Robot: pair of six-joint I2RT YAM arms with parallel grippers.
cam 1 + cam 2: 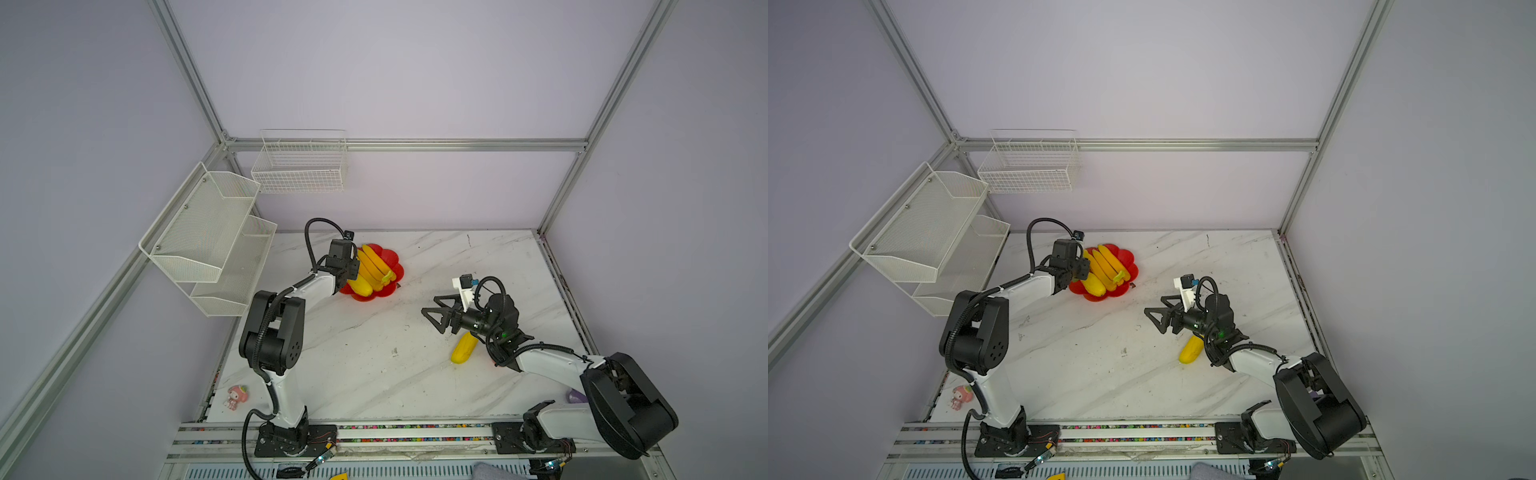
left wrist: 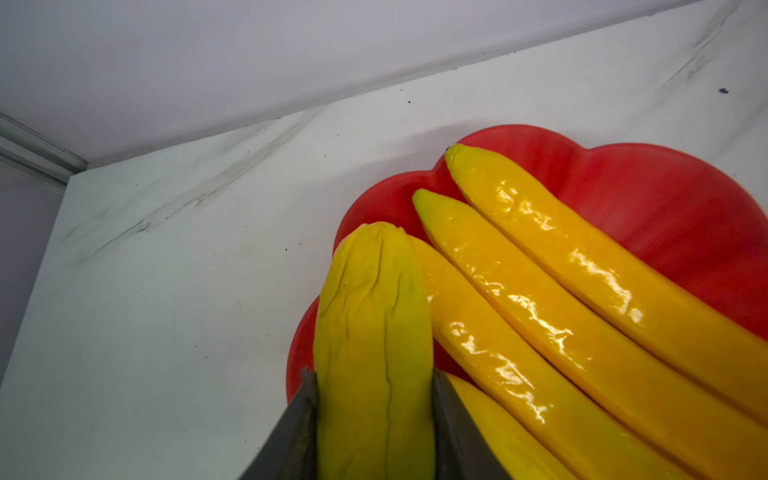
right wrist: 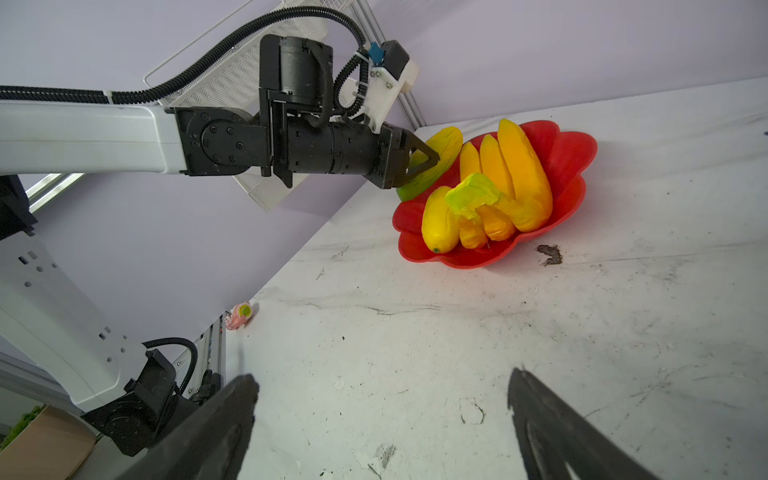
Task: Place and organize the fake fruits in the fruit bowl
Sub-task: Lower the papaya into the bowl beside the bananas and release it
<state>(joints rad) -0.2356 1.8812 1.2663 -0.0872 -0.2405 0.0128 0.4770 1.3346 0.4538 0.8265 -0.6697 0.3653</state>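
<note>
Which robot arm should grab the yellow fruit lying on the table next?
Probably the right. The right gripper is open, empty and close to the glossy yellow oval plastic fruit on the table. The left gripper is far away at the red flower-shaped bowl, its fingers around a yellow-green oval fruit.

Counted are three bananas [image 3: 511, 174], two yellow ovals [image 1: 464, 348], one yellow-green oval [image 2: 374, 353], one bowl [image 3: 577, 149], one figurine [image 1: 237, 395], perhaps one purple object [image 1: 575, 397].
</note>
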